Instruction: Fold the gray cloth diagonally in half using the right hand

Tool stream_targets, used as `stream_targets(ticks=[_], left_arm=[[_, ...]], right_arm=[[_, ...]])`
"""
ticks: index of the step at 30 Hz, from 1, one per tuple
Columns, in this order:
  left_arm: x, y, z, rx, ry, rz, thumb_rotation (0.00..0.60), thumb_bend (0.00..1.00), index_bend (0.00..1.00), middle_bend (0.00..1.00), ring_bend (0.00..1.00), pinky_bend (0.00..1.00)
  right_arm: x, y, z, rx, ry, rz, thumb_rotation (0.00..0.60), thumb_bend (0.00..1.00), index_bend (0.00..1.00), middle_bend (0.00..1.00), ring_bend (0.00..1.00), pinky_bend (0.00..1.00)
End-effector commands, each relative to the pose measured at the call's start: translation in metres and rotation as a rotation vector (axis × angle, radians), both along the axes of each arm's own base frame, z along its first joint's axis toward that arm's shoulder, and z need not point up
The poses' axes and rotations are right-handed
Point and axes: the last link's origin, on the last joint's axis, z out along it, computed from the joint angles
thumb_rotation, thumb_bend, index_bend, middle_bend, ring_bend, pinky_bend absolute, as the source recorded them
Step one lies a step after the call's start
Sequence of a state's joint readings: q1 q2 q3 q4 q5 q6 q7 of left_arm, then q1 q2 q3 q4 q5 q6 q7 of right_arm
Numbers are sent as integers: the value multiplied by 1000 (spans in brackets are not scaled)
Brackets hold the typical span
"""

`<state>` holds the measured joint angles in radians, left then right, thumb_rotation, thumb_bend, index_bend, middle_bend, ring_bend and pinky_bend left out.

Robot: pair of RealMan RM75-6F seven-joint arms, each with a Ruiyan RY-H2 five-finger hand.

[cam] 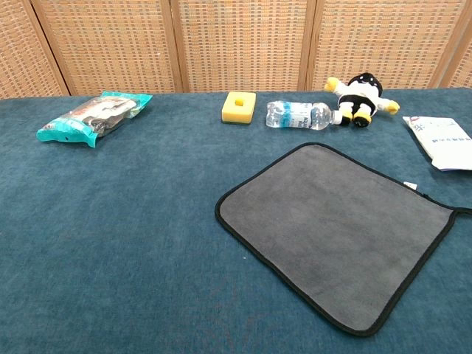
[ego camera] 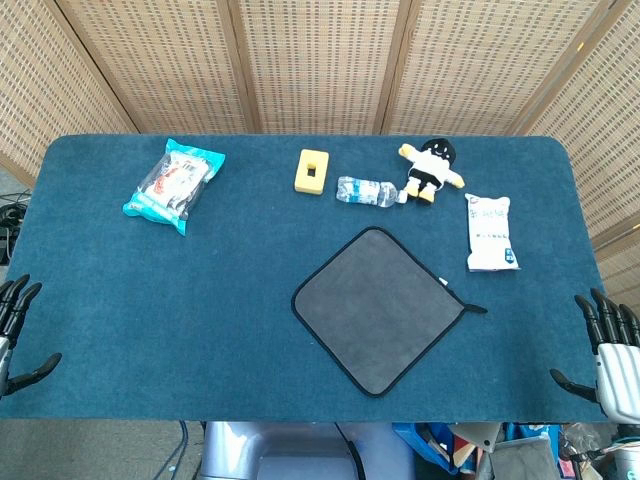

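1. Head view: gray cloth [ego camera: 379, 309] lies flat, turned like a diamond, on the blue desk [ego camera: 200, 300] right of centre. Only this view shows the hands: left robot hand [ego camera: 14, 330] at the desk's left edge and right robot hand [ego camera: 612, 350] at its right edge, fingers apart, both empty.
2. Chest view: the cloth [cam: 335, 228] lies unfolded in front of a water bottle [cam: 297, 115], yellow block [cam: 239, 106] and plush toy [cam: 359, 96]; no hands appear.
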<state>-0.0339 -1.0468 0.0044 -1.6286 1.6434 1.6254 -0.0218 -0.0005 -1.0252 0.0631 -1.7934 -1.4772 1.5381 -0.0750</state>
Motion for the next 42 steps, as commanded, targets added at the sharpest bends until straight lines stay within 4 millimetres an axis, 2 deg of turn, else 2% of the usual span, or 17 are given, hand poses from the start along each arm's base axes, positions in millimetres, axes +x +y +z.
stream_targets(ticks=[1, 8, 11, 15, 17, 21, 27, 30, 35, 42], left_arm=[[-1, 0, -2, -5, 6, 4, 600, 215, 0, 0, 0, 0], [0, 3, -4, -5, 12, 8, 600, 216, 0, 0, 0, 0], [0, 5, -4, 3, 12, 11, 600, 216, 0, 0, 0, 0], [0, 11, -5, 9, 14, 20, 600, 216, 0, 0, 0, 0], [0, 13, -5, 16, 17, 25, 600, 216, 0, 0, 0, 0], [0, 17, -6, 18, 24, 36, 600, 216, 0, 0, 0, 0], [2, 27, -9, 13, 22, 53, 600, 216, 0, 0, 0, 0], [2, 31, -9, 7, 22, 60, 600, 216, 0, 0, 0, 0], [1, 37, -10, -4, 20, 76, 600, 215, 0, 0, 0, 0], [-2, 47, -12, -22, 27, 97, 600, 215, 0, 0, 0, 0]], right_arm=[[0, -1, -1, 5, -1, 0, 600, 55, 0, 0, 0, 0], [0, -4, -2, 12, -1, -4, 600, 92, 0, 0, 0, 0], [2, -15, -6, 39, -12, 10, 600, 107, 7, 0, 0, 0], [14, -54, -11, 142, -43, 34, 600, 131, 70, 0, 0, 0], [22, -85, -10, 148, -22, 56, 600, 166, 121, 0, 0, 0], [35, -132, -20, 156, -9, 71, 600, 202, 192, 0, 0, 0], [61, -188, -47, 266, -131, -9, 600, 207, 254, 0, 0, 0], [71, -206, -59, 308, -121, -49, 600, 210, 290, 0, 0, 0], [81, -219, -84, 353, -115, -118, 600, 286, 318, 0, 0, 0], [98, -230, -132, 380, -78, -213, 600, 372, 338, 0, 0, 0]])
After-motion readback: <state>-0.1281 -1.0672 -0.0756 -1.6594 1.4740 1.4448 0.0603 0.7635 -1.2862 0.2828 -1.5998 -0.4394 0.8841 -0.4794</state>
